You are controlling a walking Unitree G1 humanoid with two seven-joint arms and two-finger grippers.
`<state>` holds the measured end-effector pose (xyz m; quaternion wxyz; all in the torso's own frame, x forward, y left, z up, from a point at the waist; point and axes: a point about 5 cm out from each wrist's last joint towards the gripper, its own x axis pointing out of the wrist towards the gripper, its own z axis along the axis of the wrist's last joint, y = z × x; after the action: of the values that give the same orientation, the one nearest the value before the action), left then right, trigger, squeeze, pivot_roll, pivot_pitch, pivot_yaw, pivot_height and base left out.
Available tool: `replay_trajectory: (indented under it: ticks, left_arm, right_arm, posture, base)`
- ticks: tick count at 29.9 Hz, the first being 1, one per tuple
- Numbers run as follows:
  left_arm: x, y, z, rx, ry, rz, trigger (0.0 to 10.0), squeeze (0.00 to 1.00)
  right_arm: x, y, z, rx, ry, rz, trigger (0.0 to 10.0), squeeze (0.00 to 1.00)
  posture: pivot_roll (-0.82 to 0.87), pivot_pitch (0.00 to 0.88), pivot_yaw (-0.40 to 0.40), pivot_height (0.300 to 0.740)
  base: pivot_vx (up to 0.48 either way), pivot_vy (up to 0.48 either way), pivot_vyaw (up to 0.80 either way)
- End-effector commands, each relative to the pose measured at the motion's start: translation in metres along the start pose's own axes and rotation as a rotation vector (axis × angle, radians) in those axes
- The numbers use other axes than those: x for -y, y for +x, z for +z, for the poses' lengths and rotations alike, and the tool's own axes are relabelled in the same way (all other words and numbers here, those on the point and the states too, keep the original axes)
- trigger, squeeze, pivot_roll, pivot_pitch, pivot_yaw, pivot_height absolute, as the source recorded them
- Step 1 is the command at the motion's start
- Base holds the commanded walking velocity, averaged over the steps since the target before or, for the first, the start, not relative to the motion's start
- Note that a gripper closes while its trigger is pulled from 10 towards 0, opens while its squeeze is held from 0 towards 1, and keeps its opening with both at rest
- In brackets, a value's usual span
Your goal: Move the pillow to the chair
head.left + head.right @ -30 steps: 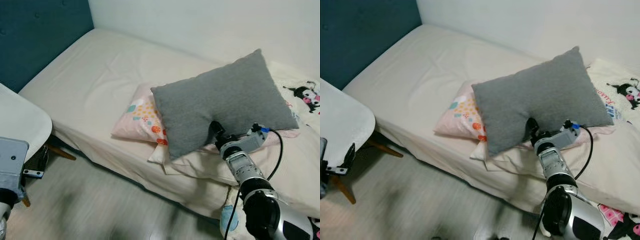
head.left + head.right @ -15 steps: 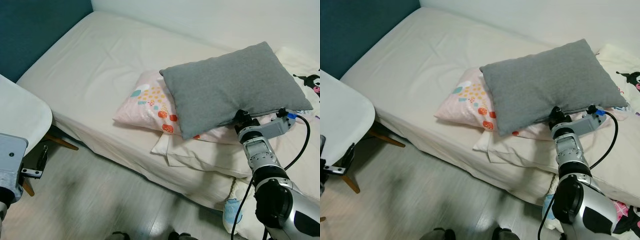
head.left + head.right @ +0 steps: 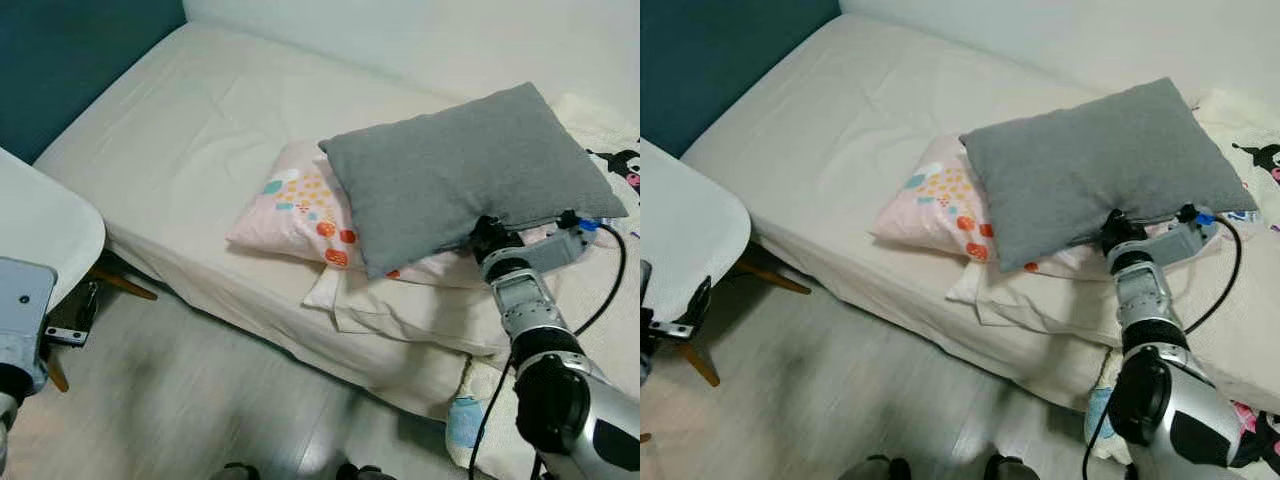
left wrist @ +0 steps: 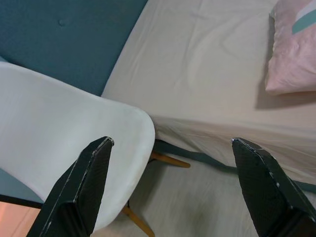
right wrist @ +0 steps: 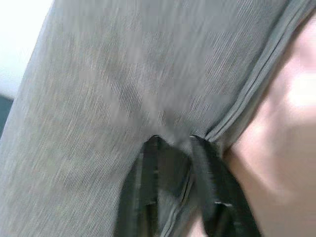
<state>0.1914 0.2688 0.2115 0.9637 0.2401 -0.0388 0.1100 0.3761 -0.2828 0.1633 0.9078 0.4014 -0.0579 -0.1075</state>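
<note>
**A:** Right wrist view first. What do you see?

**B:** The right gripper (image 5: 173,143) has its two black fingers pinched close together on the seam edge of the grey pillow (image 5: 123,74). It is holding it.

**A:** Where is the pillow?

**B:** On the bed (image 3: 190,140). It lies across a pink spotted pillow (image 3: 290,205), and a cream pillow (image 3: 400,310) sits under those. One long edge looks a bit raised where the gripper has it.

**A:** And the other arm?

**B:** The left gripper (image 4: 182,182) has its fingers spread wide, with nothing in them. It hangs above the floor beside the white chair (image 4: 59,128).

**A:** So which step is this?

**B:** I think it is the grab-and-lift step. The pillow is caught but not yet off the bed.

**A:** What comes next?

**B:** It would need to lift the pillow clear of the pink one, then turn to its left, where the chair (image 3: 685,250) stands well apart from the pillow. The grip is only on an edge, so the pillow may droop and swing.
</note>
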Motion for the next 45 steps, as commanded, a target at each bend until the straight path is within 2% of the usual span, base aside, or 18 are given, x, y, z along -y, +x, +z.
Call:
replay_trajectory:
  ticks: [1, 4, 6, 10, 15, 24, 25, 26, 27, 30, 40, 41, 42, 45]
  left_arm:
    - [0.003, -0.001, -0.007, -0.031, -0.002, 0.000, 10.0, 0.00]
    - [0.005, -0.001, -0.007, -0.029, -0.007, -0.001, 10.0, 0.00]
    - [0.009, 0.001, -0.006, -0.021, -0.016, -0.006, 10.0, 0.00]
    - [0.011, 0.001, -0.006, -0.019, -0.017, -0.009, 10.0, 0.00]
    - [0.012, 0.001, -0.006, -0.015, -0.016, -0.011, 10.0, 0.00]
    - [0.007, -0.001, -0.005, -0.016, -0.003, 0.001, 10.0, 0.00]
    - [0.007, -0.002, -0.005, -0.017, 0.001, -0.001, 10.0, 0.00]
    - [0.007, -0.002, -0.005, -0.017, 0.001, -0.001, 10.0, 0.00]
    - [0.006, -0.003, -0.004, -0.017, 0.006, -0.002, 10.0, 0.00]
    - [0.003, -0.008, -0.003, -0.023, 0.024, -0.005, 10.0, 0.00]
    - [-0.005, -0.016, -0.001, -0.042, 0.056, -0.008, 10.0, 0.00]
    - [-0.007, -0.018, 0.000, -0.043, 0.062, -0.010, 10.0, 0.00]
    - [-0.008, -0.019, 0.000, -0.045, 0.070, -0.012, 10.0, 0.00]
    - [-0.010, -0.022, 0.001, -0.049, 0.081, -0.014, 10.0, 0.00]
  right_arm:
    - [0.009, -0.002, 0.005, 0.020, -0.004, -0.036, 10.0, 1.00]
    - [0.012, -0.004, 0.007, 0.024, -0.008, -0.041, 10.0, 1.00]
    - [0.021, -0.008, 0.009, 0.030, 0.031, -0.037, 10.0, 1.00]
    - [0.022, -0.009, 0.008, 0.027, 0.044, -0.032, 10.0, 1.00]
    - [0.021, -0.010, -0.003, -0.003, 0.123, 0.002, 10.0, 1.00]
    - [0.014, -0.011, -0.028, -0.076, 0.196, 0.026, 10.0, 1.00]
    - [0.011, -0.012, -0.039, -0.116, 0.220, 0.032, 10.0, 0.71]
    - [0.011, -0.012, -0.039, -0.116, 0.220, 0.032, 10.0, 0.71]
    - [0.006, -0.013, -0.050, -0.157, 0.244, 0.042, 10.0, 0.00]
    - [-0.008, -0.015, -0.071, -0.226, 0.290, 0.082, 10.0, 0.00]
    - [-0.034, -0.008, -0.075, -0.234, 0.307, 0.154, 10.0, 0.00]
    - [-0.038, -0.006, -0.071, -0.213, 0.305, 0.177, 9.1, 0.00]
    - [-0.044, -0.003, -0.064, -0.184, 0.306, 0.205, 0.0, 0.00]
    - [-0.052, 0.002, -0.052, -0.141, 0.307, 0.255, 0.0, 0.00]
  posture:
    - [0.14, 0.255, -0.046, 0.740]
    - [0.14, 0.252, -0.047, 0.740]
    - [0.13, 0.247, -0.047, 0.740]
    - [0.12, 0.247, -0.047, 0.740]
    - [0.13, 0.249, -0.050, 0.740]
    - [0.14, 0.261, -0.053, 0.740]
    - [0.14, 0.268, -0.051, 0.740]
    - [0.14, 0.268, -0.051, 0.740]
    - [0.15, 0.275, -0.049, 0.740]
    - [0.17, 0.295, -0.043, 0.740]
    - [0.19, 0.331, -0.031, 0.740]
    - [0.21, 0.348, -0.026, 0.740]
    - [0.21, 0.353, -0.024, 0.740]
    - [0.22, 0.354, -0.022, 0.740]
  base:
    - [0.000, 0.000, 0.00]
    - [0.000, 0.000, 0.00]
    - [0.000, 0.000, 0.00]
    - [0.000, 0.000, 0.00]
    - [0.000, 0.000, 0.00]
    - [0.000, 0.000, 0.00]
    - [0.000, 0.000, 0.00]
    - [0.000, 0.000, 0.00]
    - [0.000, 0.000, 0.00]
    - [0.000, 0.000, 0.00]
    - [0.000, 0.000, 0.00]
    - [0.000, 0.000, 0.00]
    - [0.000, 0.000, 0.00]
    - [0.000, 0.000, 0.00]
